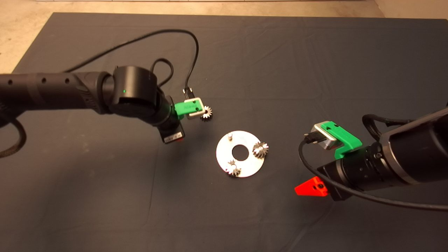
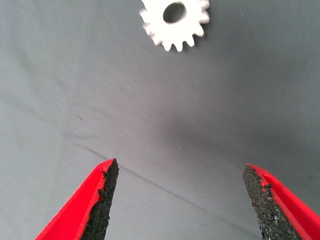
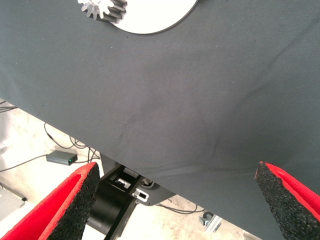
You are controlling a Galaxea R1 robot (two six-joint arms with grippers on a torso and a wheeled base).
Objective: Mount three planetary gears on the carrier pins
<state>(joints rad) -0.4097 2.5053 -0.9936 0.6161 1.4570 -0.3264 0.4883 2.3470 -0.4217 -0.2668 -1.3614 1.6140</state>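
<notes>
The shiny round disc [image 1: 224,155] lies mid-mat with the carrier pins standing on it. One pin [image 1: 229,135] is bare. Two planetary gears sit on the other pins, one at the disc's right [image 1: 260,149] and one at its near edge [image 1: 233,170]. A third gear [image 1: 206,112] lies flat on the mat, up-left of the disc. My left gripper [image 2: 180,166] hovers over the mat, open and holding nothing, with that loose gear [image 2: 175,20] a little beyond its fingertips. My right gripper [image 3: 177,167] hangs open and holding nothing right of the disc [image 3: 155,17]; one mounted gear [image 3: 102,9] shows there.
The left arm's camera cable [image 1: 191,52] loops above the mat behind the loose gear. The right arm's cable [image 1: 308,162] curves near the disc's right side. Past the mat's edge, the right wrist view shows floor with a small black box [image 3: 61,158] and wires.
</notes>
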